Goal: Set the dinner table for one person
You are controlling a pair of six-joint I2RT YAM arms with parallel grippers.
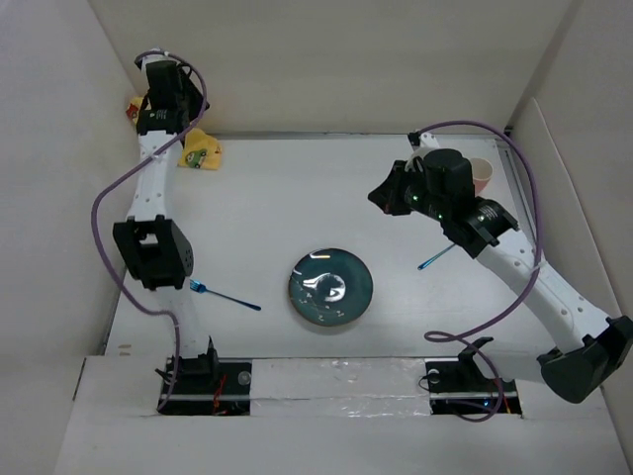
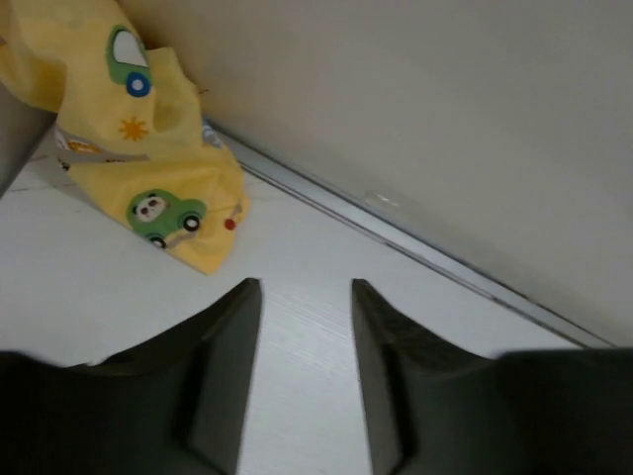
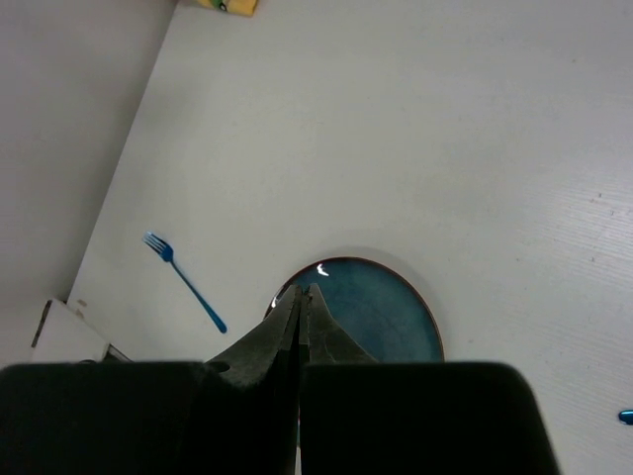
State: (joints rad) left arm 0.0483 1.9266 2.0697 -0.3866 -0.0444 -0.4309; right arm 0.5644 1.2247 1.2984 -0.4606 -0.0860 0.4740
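1 round teal glazed plate [image 1: 331, 288] centre | 1 slim blue fork [image 1: 226, 296] near-left | left gripper [image 2: 305, 287] apart | right gripper [image 3: 300, 290] together (empty)

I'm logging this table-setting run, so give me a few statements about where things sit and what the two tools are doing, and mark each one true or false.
1. The blue fork lies on the dinner table, left of the teal plate and apart from it. True.
2. The left tool is shut on the yellow placemat. False: it is open and empty, with the crumpled placemat just ahead of it.
3. The right tool is shut with nothing visible in it. True.
4. The pink cup stands on the plate. False: it stands on the table near the far right edge.
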